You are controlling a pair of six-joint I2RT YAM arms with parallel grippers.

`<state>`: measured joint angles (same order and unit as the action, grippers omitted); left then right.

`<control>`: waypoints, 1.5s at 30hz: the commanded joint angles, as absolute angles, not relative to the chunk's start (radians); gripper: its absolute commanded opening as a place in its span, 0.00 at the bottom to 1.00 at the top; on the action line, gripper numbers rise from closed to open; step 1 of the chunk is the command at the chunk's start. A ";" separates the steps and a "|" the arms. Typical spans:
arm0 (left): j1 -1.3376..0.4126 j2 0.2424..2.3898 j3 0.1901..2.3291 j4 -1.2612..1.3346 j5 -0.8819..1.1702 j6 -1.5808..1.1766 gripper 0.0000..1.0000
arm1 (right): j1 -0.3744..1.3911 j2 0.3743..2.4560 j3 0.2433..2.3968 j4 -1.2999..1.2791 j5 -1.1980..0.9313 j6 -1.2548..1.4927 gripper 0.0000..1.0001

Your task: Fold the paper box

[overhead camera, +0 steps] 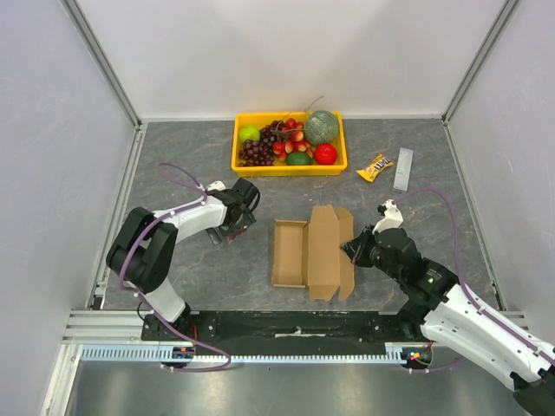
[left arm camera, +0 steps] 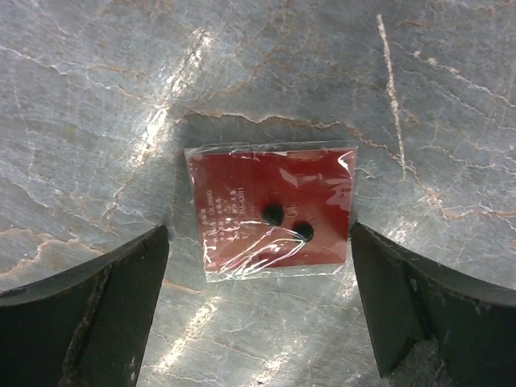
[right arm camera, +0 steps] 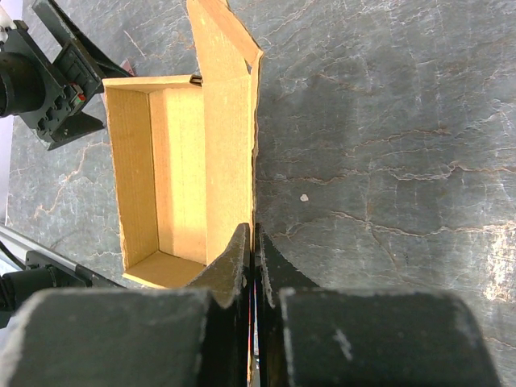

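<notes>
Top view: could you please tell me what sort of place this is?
Probably a robot test cell: white walls on metal framing, two arms bolted to a rail, and props like a fruit tray and paper box.

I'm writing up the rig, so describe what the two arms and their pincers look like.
The left arm and right arm mix black joints with white covers. A purple cable loops along each. The left pincer and right pincer have flat, dark, scuffed fingers.
</notes>
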<state>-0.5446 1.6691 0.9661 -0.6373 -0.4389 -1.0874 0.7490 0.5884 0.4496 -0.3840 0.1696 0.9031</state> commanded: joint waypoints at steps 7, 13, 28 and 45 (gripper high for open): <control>-0.537 1.706 0.943 -0.555 -0.423 -1.032 1.00 | 0.752 0.584 0.471 -0.399 0.160 0.891 0.04; -0.535 1.724 0.940 -0.557 -0.430 -1.025 1.00 | 0.750 0.581 0.471 -0.399 0.161 0.896 0.04; -0.535 1.727 0.905 -0.551 -0.417 -1.049 0.86 | 0.750 0.575 0.468 -0.402 0.156 0.902 0.04; -0.537 1.701 0.877 -0.515 -0.397 -1.028 0.65 | 0.750 0.580 0.480 -0.408 0.155 0.893 0.04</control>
